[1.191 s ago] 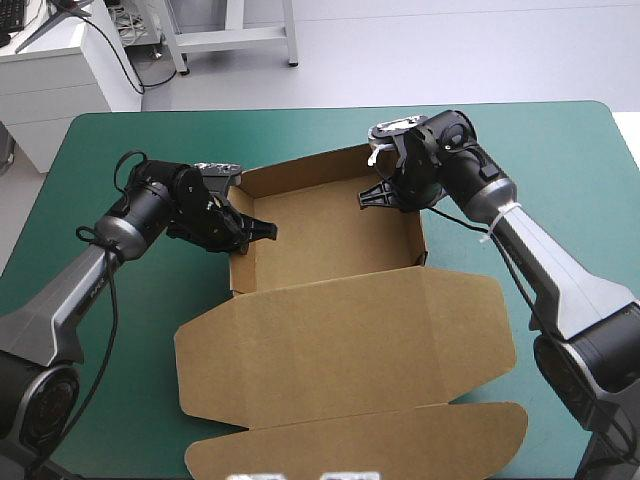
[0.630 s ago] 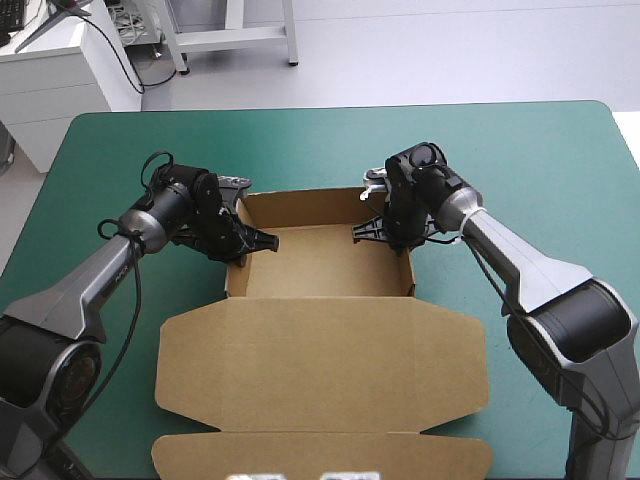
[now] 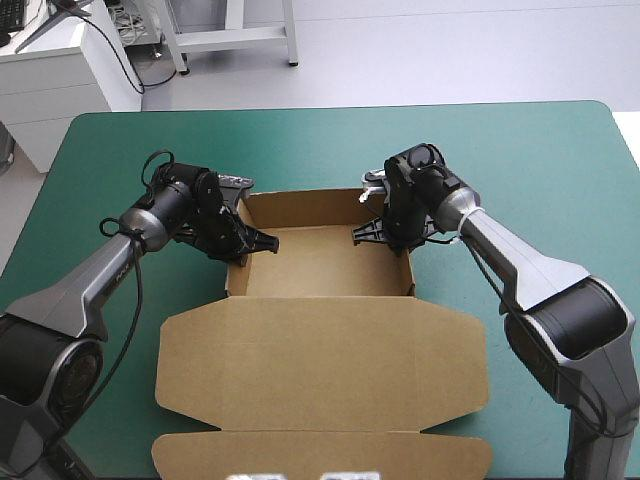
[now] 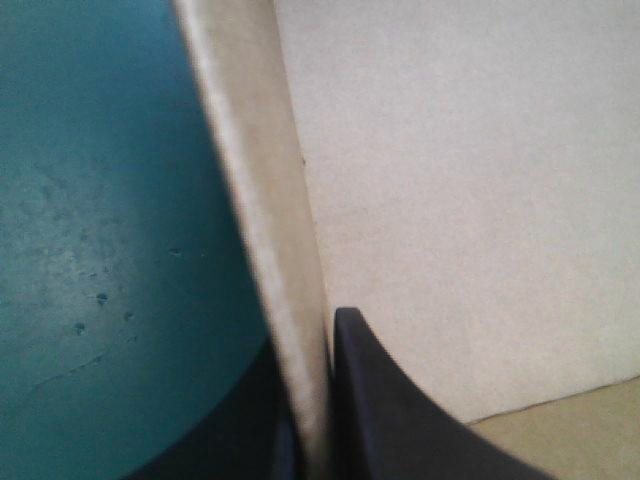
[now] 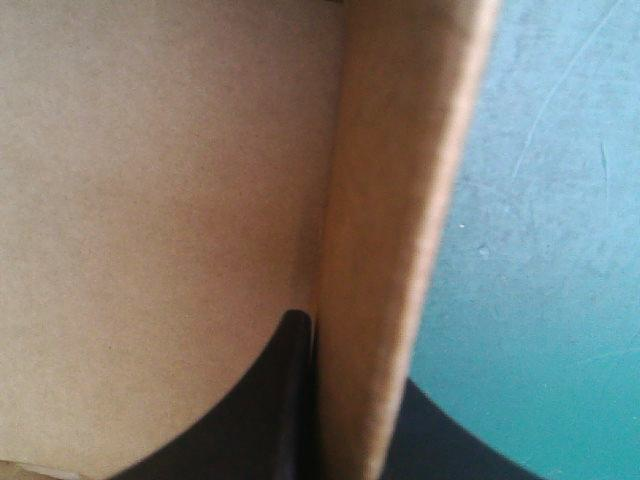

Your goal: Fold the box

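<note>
**Robot pinches box (image 3: 320, 262) by both side walls**

The brown box sits at the middle of the teal-green surface (image 3: 520, 150) as an open tray. Its walls are up at 9, 12 and 3 o'clock, and its lid (image 3: 320, 358) lies flat toward 6 o'clock, on the robot's side.

The left hand (image 3: 243, 243) is clamped on the 9 o'clock wall (image 3: 236, 272), its fingers all but together with the board between them. The right hand (image 3: 392, 233) grips the 3 o'clock wall (image 3: 410, 270) the same way.

From above, one black finger of each hand shows inside the tray, while its partner is lost behind the wall and the wrist.

In the left wrist view the wall's top edge runs straight ahead between the fingers (image 4: 390, 410). One finger lies against the tray's inner face — the other is only a dark sliver on the table's side. In the right wrist view, the inner finger (image 5: 265, 410) presses the pale inner face and the outer one barely shows past the board.

Neither wrist view takes in the wall's ends, the tray's corners or the whole lid. At 6 o'clock the lid's tuck flap (image 3: 320, 452) is cut off by the high view's lower edge, so its outer rim cannot be seen.
</note>
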Controlling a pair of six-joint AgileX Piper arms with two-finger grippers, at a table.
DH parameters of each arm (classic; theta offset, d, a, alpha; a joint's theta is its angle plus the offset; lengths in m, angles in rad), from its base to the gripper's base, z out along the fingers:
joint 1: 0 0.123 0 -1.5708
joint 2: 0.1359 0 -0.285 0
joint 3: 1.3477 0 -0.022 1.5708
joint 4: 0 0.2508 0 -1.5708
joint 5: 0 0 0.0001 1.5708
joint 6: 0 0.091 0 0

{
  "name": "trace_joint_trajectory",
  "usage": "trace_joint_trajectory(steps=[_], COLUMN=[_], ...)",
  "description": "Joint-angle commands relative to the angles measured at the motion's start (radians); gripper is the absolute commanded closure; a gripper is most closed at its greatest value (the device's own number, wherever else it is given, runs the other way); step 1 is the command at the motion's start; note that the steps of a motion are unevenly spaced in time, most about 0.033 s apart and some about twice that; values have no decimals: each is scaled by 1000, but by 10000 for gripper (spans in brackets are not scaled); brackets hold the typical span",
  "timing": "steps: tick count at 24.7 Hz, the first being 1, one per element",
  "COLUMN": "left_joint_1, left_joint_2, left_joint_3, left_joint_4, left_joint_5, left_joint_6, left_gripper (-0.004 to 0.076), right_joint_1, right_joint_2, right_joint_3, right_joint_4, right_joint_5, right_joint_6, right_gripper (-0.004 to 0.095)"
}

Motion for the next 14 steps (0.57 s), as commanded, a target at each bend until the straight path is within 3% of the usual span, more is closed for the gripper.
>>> trace_joint_trajectory(steps=[1,3,4,6,11,14], left_joint_1=[-23,-23,-23,-23,-23,-23], left_joint_2=[-15,-15,-15,-15,-15,-15], left_joint_3=[-16,-16,-16,-16,-16,-16], left_joint_4=[-96,-98,-110,-133,-181,-177], left_joint_5=[-81,-81,-81,-86,-121,-126], left_joint_6=[58,58,58,58,64,87], left_gripper=[640,571,484,395,202,185], right_joint_1=[19,19,19,19,19,19], right_joint_2=[-40,-40,-40,-40,-40,-40], right_joint_3=[-20,-20,-20,-20,-20,-20], right_joint_4=[79,79,64,53,34,35], right_joint_5=[-49,-55,-60,-63,-80,-73], right_joint_6=[-41,-15,-15,-15,-23,-25], right_gripper=[734,597,482,405,376,378])
